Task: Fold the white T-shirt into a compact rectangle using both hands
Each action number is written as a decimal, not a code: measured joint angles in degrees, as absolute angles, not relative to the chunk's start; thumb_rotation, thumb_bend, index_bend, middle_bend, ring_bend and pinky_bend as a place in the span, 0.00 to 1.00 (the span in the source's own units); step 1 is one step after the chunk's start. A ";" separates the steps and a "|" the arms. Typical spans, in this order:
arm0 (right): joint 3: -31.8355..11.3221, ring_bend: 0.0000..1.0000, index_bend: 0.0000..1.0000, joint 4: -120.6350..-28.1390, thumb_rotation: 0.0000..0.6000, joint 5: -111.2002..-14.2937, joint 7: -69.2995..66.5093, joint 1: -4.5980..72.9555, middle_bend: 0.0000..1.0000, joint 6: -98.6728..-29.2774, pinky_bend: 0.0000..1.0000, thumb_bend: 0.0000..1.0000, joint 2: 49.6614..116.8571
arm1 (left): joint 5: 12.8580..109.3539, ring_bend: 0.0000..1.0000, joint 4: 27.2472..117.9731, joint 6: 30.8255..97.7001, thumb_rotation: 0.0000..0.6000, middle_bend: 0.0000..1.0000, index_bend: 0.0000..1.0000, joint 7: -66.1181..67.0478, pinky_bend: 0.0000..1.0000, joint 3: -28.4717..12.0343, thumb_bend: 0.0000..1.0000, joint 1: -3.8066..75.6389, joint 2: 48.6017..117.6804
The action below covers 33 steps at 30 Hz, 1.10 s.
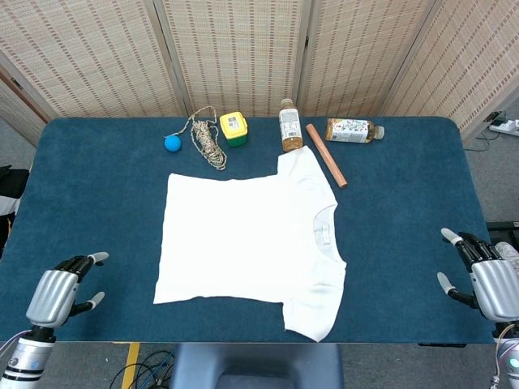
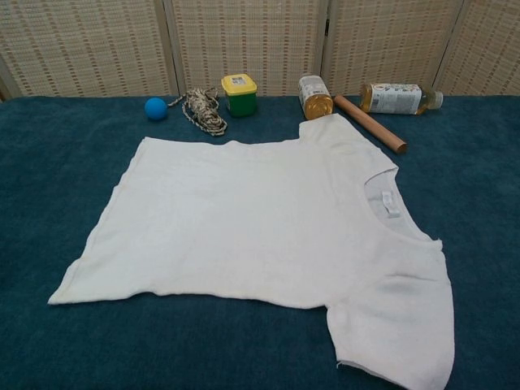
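The white T-shirt (image 1: 247, 241) lies spread flat on the blue table (image 1: 105, 186), collar to the right and hem to the left; the chest view shows the T-shirt (image 2: 260, 227) filling the middle. My left hand (image 1: 58, 293) hovers over the near left corner of the table, fingers apart, holding nothing, well left of the hem. My right hand (image 1: 486, 279) sits at the near right edge, fingers spread and empty, far from the sleeves. Neither hand shows in the chest view.
Along the far side lie a blue ball (image 1: 172, 143), a coil of rope (image 1: 208, 143), a yellow-lidded green tub (image 1: 233, 128), a bottle (image 1: 289, 126) lying with its cap away from me, a wooden rod (image 1: 326, 155) touching the far sleeve, and a bottle on its side (image 1: 353, 130). Folding screens stand behind.
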<state>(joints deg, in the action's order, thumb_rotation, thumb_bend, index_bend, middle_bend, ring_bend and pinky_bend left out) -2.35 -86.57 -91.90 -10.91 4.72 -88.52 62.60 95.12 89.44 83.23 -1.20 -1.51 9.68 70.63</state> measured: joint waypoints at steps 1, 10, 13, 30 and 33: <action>-2.35 0.20 0.10 -86.72 1.00 -91.89 -10.82 4.73 0.26 -88.48 0.22 0.35 62.51 | 96.44 0.49 88.74 82.68 1.00 0.53 0.31 -1.45 0.59 -1.14 0.20 10.46 70.86; -2.29 0.20 0.10 -87.28 1.00 -91.96 -10.39 5.09 0.26 -87.82 0.22 0.35 62.49 | 101.65 0.73 85.34 75.34 1.00 0.81 0.38 -1.27 0.93 1.19 0.20 16.86 73.12; -2.22 0.20 0.10 -87.19 1.00 -91.95 -10.42 5.18 0.26 -87.58 0.22 0.35 62.64 | 101.49 0.77 84.25 72.85 1.00 0.85 0.40 -0.51 0.96 1.44 0.20 18.38 74.67; -2.24 0.20 0.10 -86.65 1.00 -91.23 -10.73 5.26 0.26 -86.97 0.22 0.35 62.87 | 95.19 0.79 82.71 63.78 1.00 0.87 0.41 5.66 0.97 2.29 0.20 22.33 80.64; -2.23 0.20 0.10 -86.58 1.00 -91.18 -10.79 5.30 0.26 -86.84 0.22 0.35 62.89 | 94.36 0.79 82.11 63.33 1.00 0.87 0.41 6.26 0.97 2.35 0.20 22.57 81.54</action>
<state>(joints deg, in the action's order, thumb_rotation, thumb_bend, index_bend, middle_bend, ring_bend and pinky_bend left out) -2.23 -86.58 -91.18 -10.79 5.30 -86.84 62.89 94.36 82.11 63.33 6.26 2.35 22.57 81.54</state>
